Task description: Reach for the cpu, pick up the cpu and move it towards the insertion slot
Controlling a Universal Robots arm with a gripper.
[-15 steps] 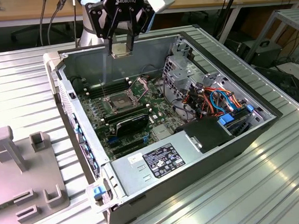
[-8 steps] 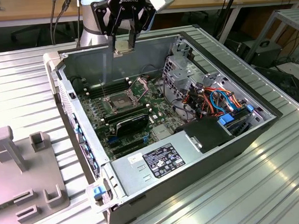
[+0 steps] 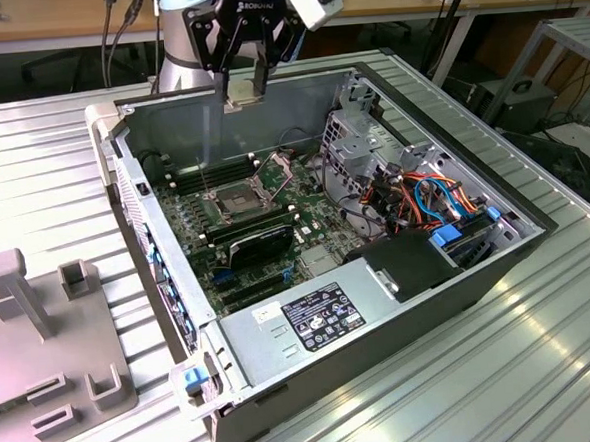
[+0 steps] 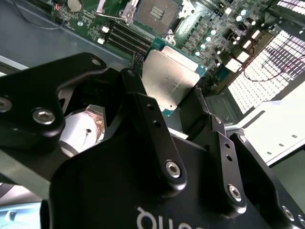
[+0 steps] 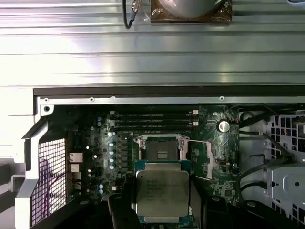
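My gripper (image 3: 242, 88) hangs above the open computer case, near its back wall, shut on the cpu (image 3: 242, 97). In both wrist views the cpu (image 4: 170, 78) (image 5: 162, 193) is a pale silvery square chip on a green edge, clamped between the black fingers (image 4: 143, 107) (image 5: 125, 210). The insertion slot (image 3: 235, 198) lies below on the green motherboard, a square socket with a dark centre and a silver frame, its hinged plate swung open. In the first wrist view the slot (image 5: 161, 150) sits just beyond the held chip, and it appears past the chip in the second wrist view (image 4: 157, 12).
Long black memory slots (image 5: 152, 119) run beside the socket. A black finned card (image 3: 261, 245) and the labelled power-supply box (image 3: 321, 315) lie nearer the front. A metal drive cage (image 3: 365, 142) and coloured cables (image 3: 429, 198) fill the exterior view's right. A grey fixture (image 3: 42, 347) stands outside the case.
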